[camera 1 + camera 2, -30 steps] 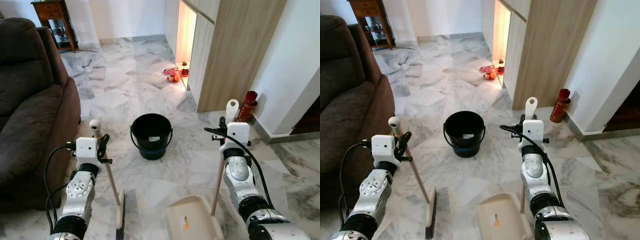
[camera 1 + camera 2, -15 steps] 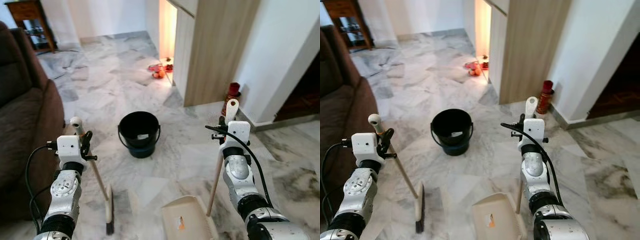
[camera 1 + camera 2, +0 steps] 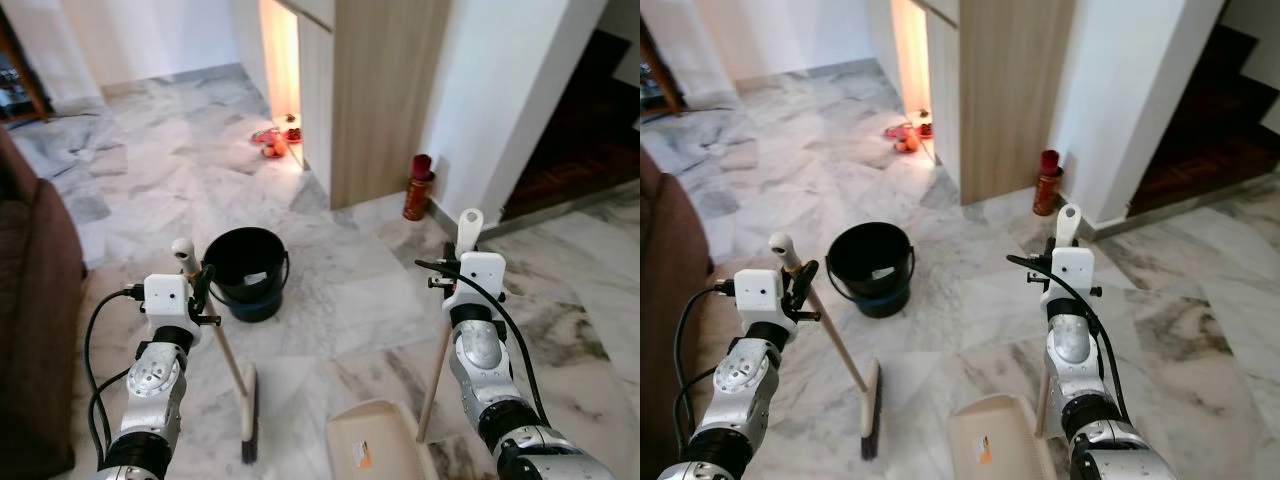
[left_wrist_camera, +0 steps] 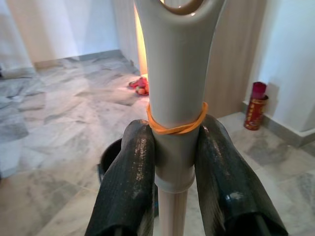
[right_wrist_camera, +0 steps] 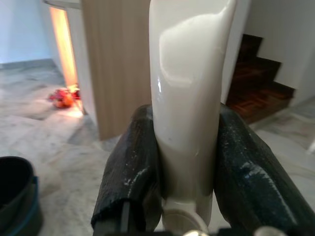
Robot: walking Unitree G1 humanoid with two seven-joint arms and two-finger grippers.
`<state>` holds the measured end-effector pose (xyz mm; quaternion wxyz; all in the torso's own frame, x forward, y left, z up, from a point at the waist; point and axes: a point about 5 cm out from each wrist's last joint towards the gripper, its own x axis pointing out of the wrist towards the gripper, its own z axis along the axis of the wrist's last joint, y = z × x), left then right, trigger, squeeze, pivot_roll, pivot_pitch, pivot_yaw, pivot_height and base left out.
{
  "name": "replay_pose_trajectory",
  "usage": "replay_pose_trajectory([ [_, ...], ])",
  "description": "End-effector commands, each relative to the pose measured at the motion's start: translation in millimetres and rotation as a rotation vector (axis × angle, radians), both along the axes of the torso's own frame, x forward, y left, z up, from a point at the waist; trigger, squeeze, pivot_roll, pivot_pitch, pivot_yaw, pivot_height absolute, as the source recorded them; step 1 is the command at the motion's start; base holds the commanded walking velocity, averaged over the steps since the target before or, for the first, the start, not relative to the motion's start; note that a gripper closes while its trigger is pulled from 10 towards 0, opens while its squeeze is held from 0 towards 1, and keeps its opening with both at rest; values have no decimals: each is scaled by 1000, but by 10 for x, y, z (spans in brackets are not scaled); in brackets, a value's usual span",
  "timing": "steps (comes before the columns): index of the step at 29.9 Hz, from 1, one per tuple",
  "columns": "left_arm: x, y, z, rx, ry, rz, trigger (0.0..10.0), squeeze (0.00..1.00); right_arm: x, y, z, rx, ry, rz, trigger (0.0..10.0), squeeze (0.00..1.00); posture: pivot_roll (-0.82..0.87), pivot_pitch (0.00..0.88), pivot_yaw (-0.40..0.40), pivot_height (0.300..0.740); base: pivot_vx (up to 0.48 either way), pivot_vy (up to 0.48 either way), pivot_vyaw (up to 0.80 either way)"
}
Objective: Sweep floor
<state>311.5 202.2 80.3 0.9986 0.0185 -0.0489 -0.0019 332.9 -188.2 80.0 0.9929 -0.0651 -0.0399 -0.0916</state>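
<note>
I have the left gripper (image 4: 170, 162) clamped on the grey cap of the broom (image 3: 225, 350), both fingers pressed to it just below an orange rubber band (image 4: 177, 125). The broom head sits at lower left of the head view, on the marble floor (image 3: 350, 290). The right gripper (image 5: 184, 167) is closed the same way round the pale top of the dustpan handle (image 3: 447, 320), with the dustpan (image 3: 375, 450) at bottom centre.

To sweep well, I judge I should keep the bristles flat on the tiles and draw short strokes toward the pan's lip, holding the pan steady. I see no clear debris from here; the floor's veining may hide it.

For room: the black bucket (image 3: 245, 272) stands just beyond the broom, centre left, so strokes should stay short of it. A brown sofa (image 3: 30, 330) closes the left edge. A wooden cabinet (image 3: 375, 95) and a red canister (image 3: 418, 187) sit upper centre-right, dark stairs (image 3: 1185, 135) at upper right. Open tiles lie at right.
</note>
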Motion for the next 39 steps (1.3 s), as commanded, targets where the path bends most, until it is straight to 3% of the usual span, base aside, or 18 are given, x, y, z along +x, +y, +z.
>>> replay_pose_trajectory([
  [1, -1, 12, 79, 6, -42, 10, 10000, 0, 21, -11, 96, 11, -56, -8, 10000, 0, 91, 0, 7, 740, 0, -251, -788],
  [10, -158, 48, 49, 31, -69, 42, 10000, 0, -61, 53, 28, -10, -58, 38, 10000, 0, 112, 0, -28, 740, 0, -58, -788],
  [13, -275, -4, 40, 90, -89, 12, 10000, 0, -122, 69, 15, -38, -79, 65, 10000, 0, 110, 0, -31, 740, 0, -165, -785],
  [19, -332, -20, 37, 85, -92, 19, 10000, 0, -204, 51, 1, -40, -94, 57, 10000, 0, 102, 0, -31, 740, 0, 0, -772],
  [23, -426, -20, 101, 84, -115, 28, 10000, 0, -397, 28, 43, -27, -149, 19, 10000, 0, 90, 5, -18, 740, 0, 0, -756],
  [26, -440, -59, 87, 107, -101, -2, 10000, 0, -479, 84, 46, -82, -155, 73, 10000, 0, 84, 7, -10, 740, 0, 0, -756],
  [31, -429, -75, 107, 109, -98, -5, 10000, 0, -461, 18, 50, -61, -138, 32, 10000, 0, 90, 13, -12, 740, 0, 0, -756],
  [39, -430, -75, 124, 121, -85, 3, 10000, 0, -403, 79, 134, -54, -128, 55, 10000, 0, 80, 45, -19, 740, 0, -178, -756],
])
